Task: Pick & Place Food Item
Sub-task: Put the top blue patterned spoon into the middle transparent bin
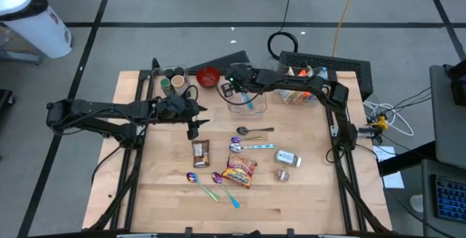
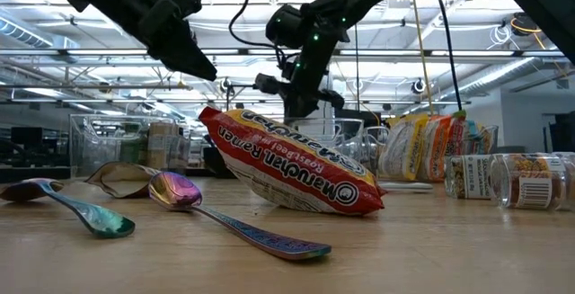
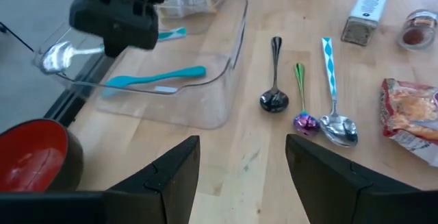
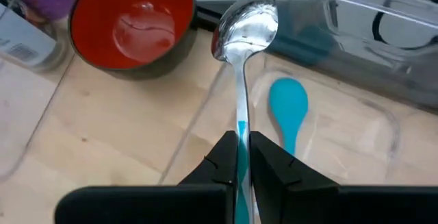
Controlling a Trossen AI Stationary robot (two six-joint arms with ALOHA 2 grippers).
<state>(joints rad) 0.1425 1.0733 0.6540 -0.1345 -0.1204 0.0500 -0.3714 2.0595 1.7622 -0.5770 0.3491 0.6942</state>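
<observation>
Ramen packet (image 1: 240, 170) lies low and centre on our table (image 1: 306, 194), among spoons. Our right gripper (image 4: 243, 157), at upper centre, is clamped on a silver spoon (image 4: 245, 29) over the clear tray (image 1: 256, 107); our left gripper (image 3: 241, 157) hangs parted and empty nearby.

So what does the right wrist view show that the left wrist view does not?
Only the right wrist view shows up close the right gripper shut on the silver spoon. Only the left wrist view shows the open left gripper, three spoons on the table, and two jars. Both show the red bowl, clear tray and teal spoon.
</observation>
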